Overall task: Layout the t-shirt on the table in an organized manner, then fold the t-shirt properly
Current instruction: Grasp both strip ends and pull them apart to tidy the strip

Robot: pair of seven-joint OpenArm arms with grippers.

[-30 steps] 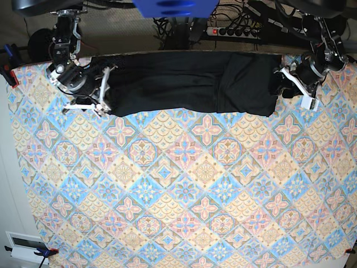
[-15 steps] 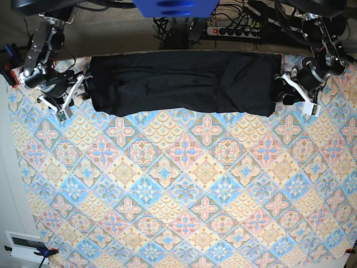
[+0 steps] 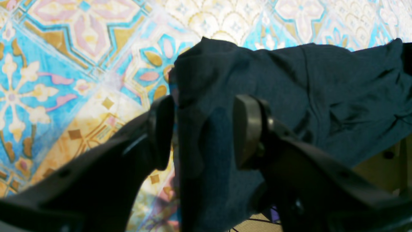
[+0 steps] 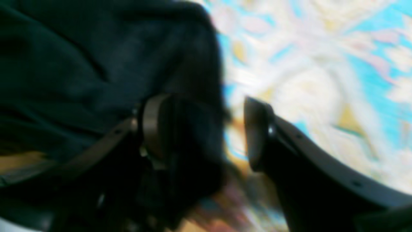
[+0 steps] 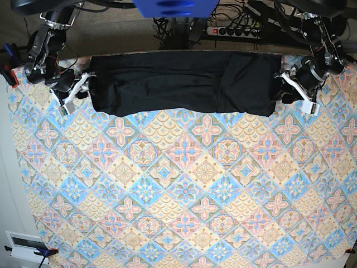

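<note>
The black t-shirt (image 5: 184,81) lies as a long folded band along the far edge of the patterned table (image 5: 184,184). My left gripper (image 5: 285,89) is at the shirt's right end. In the left wrist view it (image 3: 204,132) stands open, with a raised fold of the t-shirt (image 3: 305,83) between its wide-apart fingers (image 3: 161,132). My right gripper (image 5: 81,92) sits just off the shirt's left end. The blurred right wrist view shows it (image 4: 202,129) open, with the t-shirt (image 4: 80,58) beside and partly behind one finger (image 4: 154,129).
The shirt's back edge runs along the table's far edge, with cables and a power strip (image 5: 234,30) on the floor beyond. Clamps (image 5: 6,70) hold the cloth at the corners. A white box (image 5: 25,245) sits at the near left.
My right gripper has opened, let go of the shirt's left end and drawn back to the left. That end now lies flat. The left gripper has hardly moved.
</note>
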